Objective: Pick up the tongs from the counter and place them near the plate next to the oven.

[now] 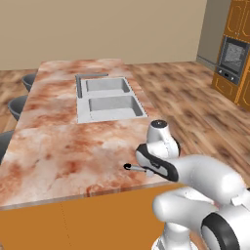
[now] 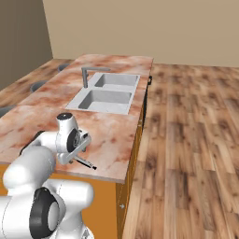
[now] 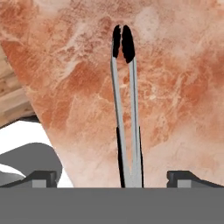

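The gripper (image 3: 112, 177) hangs low over the counter (image 1: 63, 146), its fingers (image 3: 41, 178) spread wide apart and clear of the tongs (image 3: 124, 109). The tongs lie flat on the stone between them, running straight ahead, black tips farthest away. The sink (image 1: 108, 100) lies well beyond.

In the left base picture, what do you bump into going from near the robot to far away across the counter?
Gripper over the tongs → double sink → faucet → far end of the counter.
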